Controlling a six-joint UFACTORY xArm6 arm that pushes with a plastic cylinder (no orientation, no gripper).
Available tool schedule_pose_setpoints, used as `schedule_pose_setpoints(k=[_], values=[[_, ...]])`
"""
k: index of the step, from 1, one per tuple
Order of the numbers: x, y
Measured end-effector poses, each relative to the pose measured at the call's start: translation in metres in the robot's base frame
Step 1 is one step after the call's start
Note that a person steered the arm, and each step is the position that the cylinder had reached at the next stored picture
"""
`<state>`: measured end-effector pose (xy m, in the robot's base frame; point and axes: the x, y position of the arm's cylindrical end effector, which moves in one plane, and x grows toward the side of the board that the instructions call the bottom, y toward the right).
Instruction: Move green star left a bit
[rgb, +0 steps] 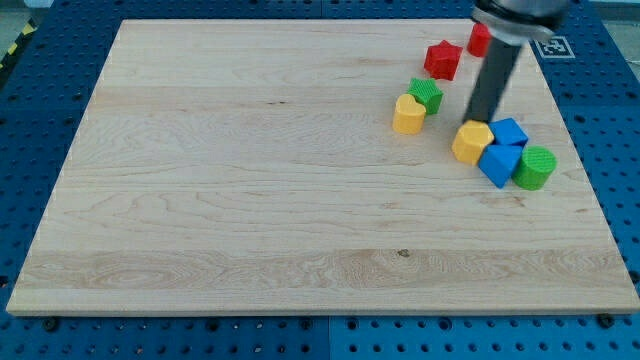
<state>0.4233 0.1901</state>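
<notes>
The green star (427, 94) lies on the wooden board (250, 180) at the upper right, touching a yellow heart (407, 115) at its lower left. My tip (481, 121) is to the right of the green star, apart from it, just above a yellow hexagon (472, 142). The rod rises toward the view's top right.
A red star (442, 59) lies above the green star. Another red block (479, 40) is partly hidden behind the rod. Two blue blocks (509, 132) (499, 163) and a green cylinder (534, 167) cluster right of the yellow hexagon. The board's right edge is near.
</notes>
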Motion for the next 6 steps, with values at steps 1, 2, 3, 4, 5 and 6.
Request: schedule_pose_setpoints(k=[1, 2, 3, 4, 5, 6], values=[[0.006, -0.016], [0.006, -0.024], [0.001, -0.024], [-0.024, -0.025], [-0.040, -0.031], [-0.053, -0.047]])
